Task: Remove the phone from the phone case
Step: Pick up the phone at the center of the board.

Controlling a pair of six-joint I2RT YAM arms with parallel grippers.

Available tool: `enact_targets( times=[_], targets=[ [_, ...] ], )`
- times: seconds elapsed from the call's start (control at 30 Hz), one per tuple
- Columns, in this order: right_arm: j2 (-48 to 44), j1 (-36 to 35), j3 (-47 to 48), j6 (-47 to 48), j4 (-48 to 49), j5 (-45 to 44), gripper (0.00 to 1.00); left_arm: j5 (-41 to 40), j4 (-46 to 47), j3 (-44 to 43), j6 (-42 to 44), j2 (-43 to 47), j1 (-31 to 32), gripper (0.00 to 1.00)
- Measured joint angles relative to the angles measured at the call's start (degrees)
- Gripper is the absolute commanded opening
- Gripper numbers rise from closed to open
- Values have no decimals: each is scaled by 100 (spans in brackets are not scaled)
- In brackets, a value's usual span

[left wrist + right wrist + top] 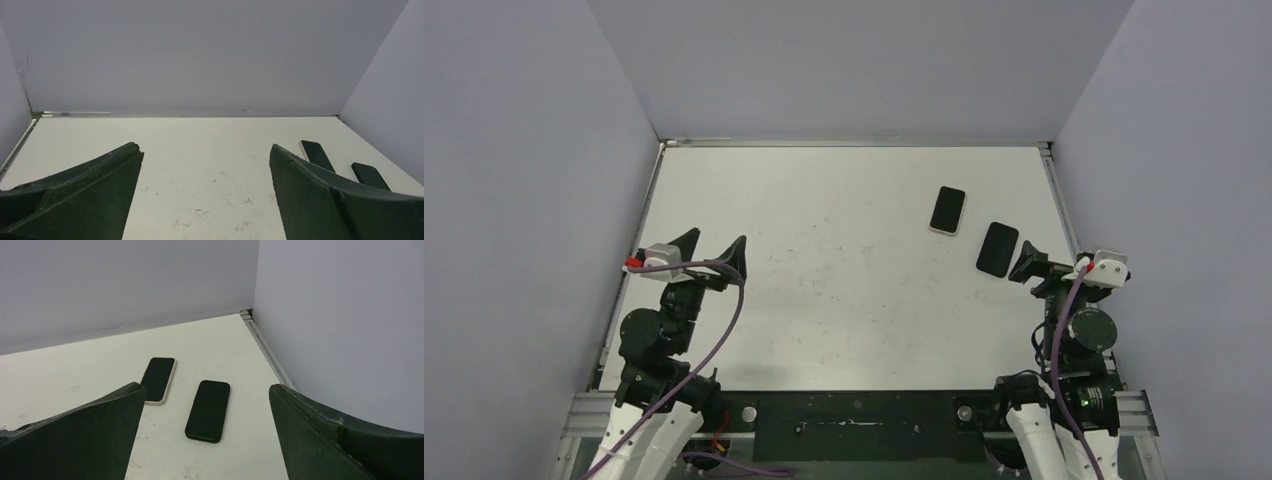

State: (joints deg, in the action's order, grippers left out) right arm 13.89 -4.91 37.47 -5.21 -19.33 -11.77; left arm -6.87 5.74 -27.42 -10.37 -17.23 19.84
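- My right claw (1021, 262): fingers spread wide, pinching nothing, held over the table's right side.
- My left claw (718, 238): well apart from the right claw, far to its left; fingers likewise spread wide, nothing between them.
- All-black slab (208, 410): lies flat just ahead of the right claw, untouched. I cannot tell whether it is a bare phone or an empty case.
- Pale-rimmed phone (158, 378): flat, dark face up, ahead of the right claw and to its left, beyond the slab, with a strip of bare surface between the two.
- Table (824, 300): white, lightly scuffed, beneath the right claw.
- Grey wall (1184, 150): close on the right claw's right.
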Motion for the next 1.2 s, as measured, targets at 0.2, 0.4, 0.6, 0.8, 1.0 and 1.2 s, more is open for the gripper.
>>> enact_targets(
  times=[0.2, 0.4, 0.6, 0.8, 1.0, 1.2],
  targets=[
    [98, 7, 2, -63, -7, -9, 100, -42, 0, 0, 0, 81, 0, 97],
    [837, 7, 227, -363, -240, -24, 100, -39, -11, 0, 4, 164, 11, 97],
    [2173, 7, 761, -748, -706, 13, 100, -39, -15, 0, 4, 284, 11, 97],
    [3919, 7, 1508, -1497, -1436, -74, 100, -61, -42, 0, 13, 369, 74, 97],
    [5285, 11, 1692, -1908, -1733, -155, 100, -103, -90, 2, 50, 466, 197, 97],
    [5340, 175, 1545, -1853, -1445, -72, 100, -184, -122, 2, 85, 592, 315, 97]
  ],
)
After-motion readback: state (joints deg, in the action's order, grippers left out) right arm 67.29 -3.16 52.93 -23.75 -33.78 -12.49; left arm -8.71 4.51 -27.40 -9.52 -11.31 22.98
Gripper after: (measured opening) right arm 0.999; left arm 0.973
